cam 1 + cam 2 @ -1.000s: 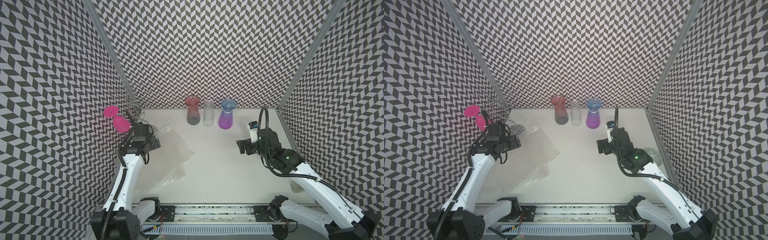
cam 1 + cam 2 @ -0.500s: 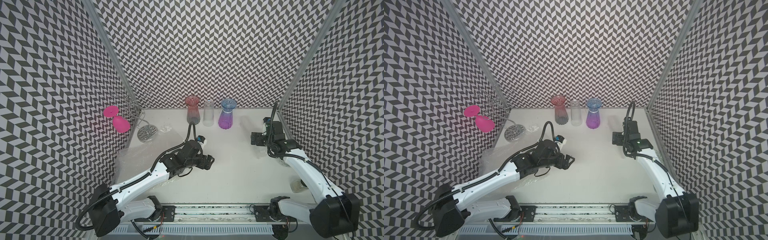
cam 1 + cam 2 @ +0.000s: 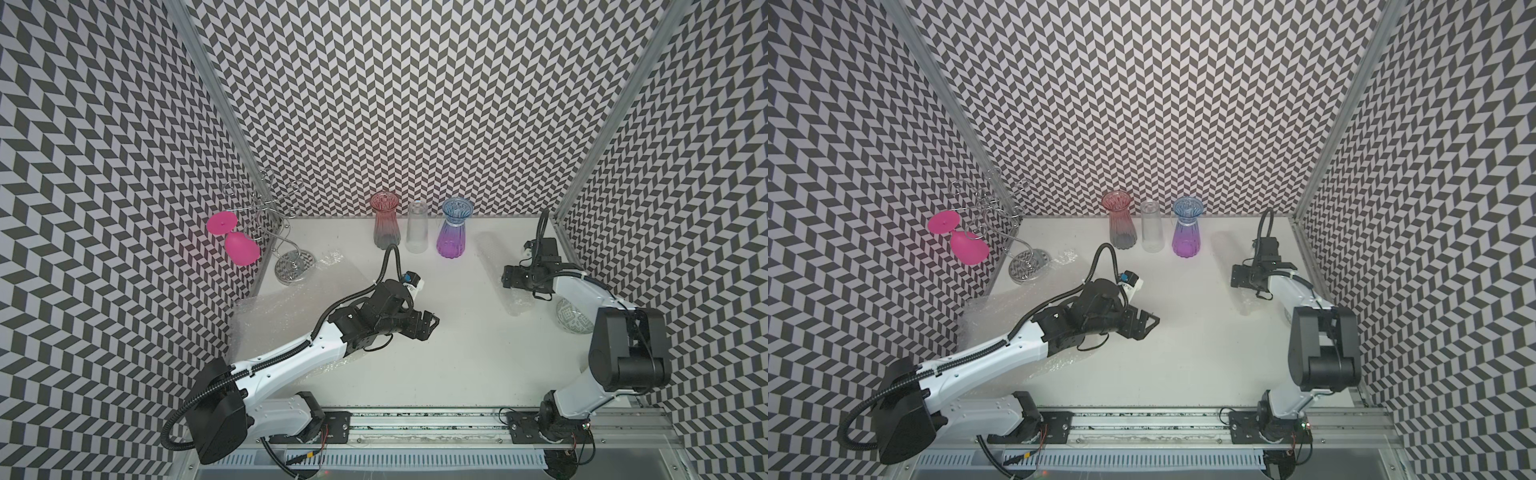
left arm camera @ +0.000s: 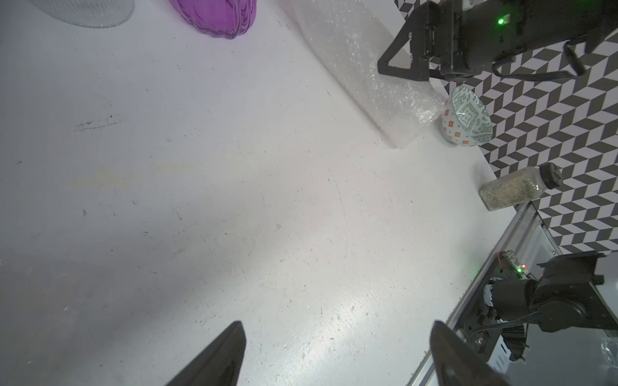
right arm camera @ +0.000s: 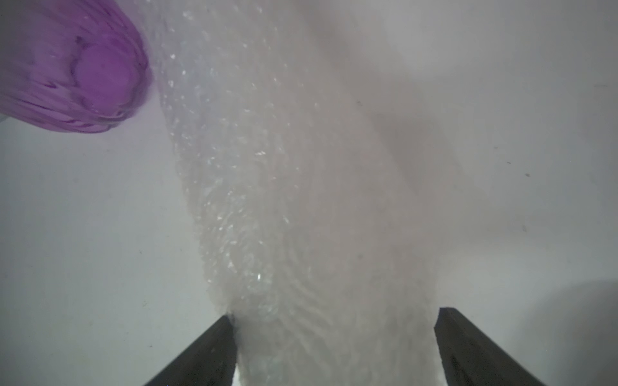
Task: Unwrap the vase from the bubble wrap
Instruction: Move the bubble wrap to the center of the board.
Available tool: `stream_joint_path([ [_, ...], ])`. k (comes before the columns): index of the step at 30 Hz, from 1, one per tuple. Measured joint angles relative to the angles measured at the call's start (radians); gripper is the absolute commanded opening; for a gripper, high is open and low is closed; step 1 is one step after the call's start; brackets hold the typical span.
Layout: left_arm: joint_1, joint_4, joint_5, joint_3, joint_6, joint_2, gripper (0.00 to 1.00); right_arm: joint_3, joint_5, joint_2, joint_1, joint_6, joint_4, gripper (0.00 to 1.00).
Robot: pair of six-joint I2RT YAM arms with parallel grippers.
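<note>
A long bundle of bubble wrap [image 3: 500, 266] [image 4: 368, 77] [image 5: 301, 200] lies on the table at the back right. The vase inside it is hidden, apart from faint ribs showing through the plastic. My right gripper [image 3: 508, 276] [image 3: 1237, 276] [image 5: 336, 314] is open and straddles one end of the bundle. One finger [image 5: 214, 347] touches the wrap and the opposite one stands just clear. My left gripper [image 3: 430, 326] [image 3: 1150, 324] [image 4: 336, 334] hangs open and empty over the bare middle of the table. A loose flat sheet of bubble wrap [image 3: 291, 299] [image 3: 1017, 303] lies under the left arm.
Along the back wall stand a red-grey vase [image 3: 385, 226], a clear glass [image 3: 417, 227] and a blue-purple vase [image 3: 453, 235], the last close to the bundle. A wire rack [image 3: 294, 266] with a pink glass [image 3: 237, 245] stands back left. A patterned bowl [image 3: 575, 318] and a spice jar [image 4: 515, 192] sit by the right wall.
The left arm swung from the back left corner out over the table's middle. The right arm moved back and right and came down over the wrapped bundle, its jaws narrowing a little.
</note>
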Motion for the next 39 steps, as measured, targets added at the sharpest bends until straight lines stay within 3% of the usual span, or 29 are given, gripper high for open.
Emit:
stream_joint_path([
  [7, 0.029, 0.017, 0.028, -0.046, -0.016, -0.032, 0.87, -0.018, -0.069, 0.007, 0.003, -0.016, 0.029, 0.83],
  [12, 0.058, 0.017, 0.033, -0.077, -0.029, -0.043, 0.86, -0.094, -0.083, -0.064, 0.017, -0.013, 0.073, 0.77],
  [20, 0.089, 0.016, 0.033, -0.090, -0.050, -0.047, 0.86, -0.166, -0.069, -0.161, 0.154, 0.003, 0.026, 0.76],
  [31, 0.101, 0.019, 0.050, -0.103, -0.070, -0.047, 0.86, -0.268, -0.098, -0.288, 0.395, 0.149, -0.007, 0.80],
  [39, 0.103, 0.016, 0.070, 0.038, -0.072, 0.115, 0.86, -0.276, -0.140, -0.372, 0.497, 0.235, -0.014, 0.88],
])
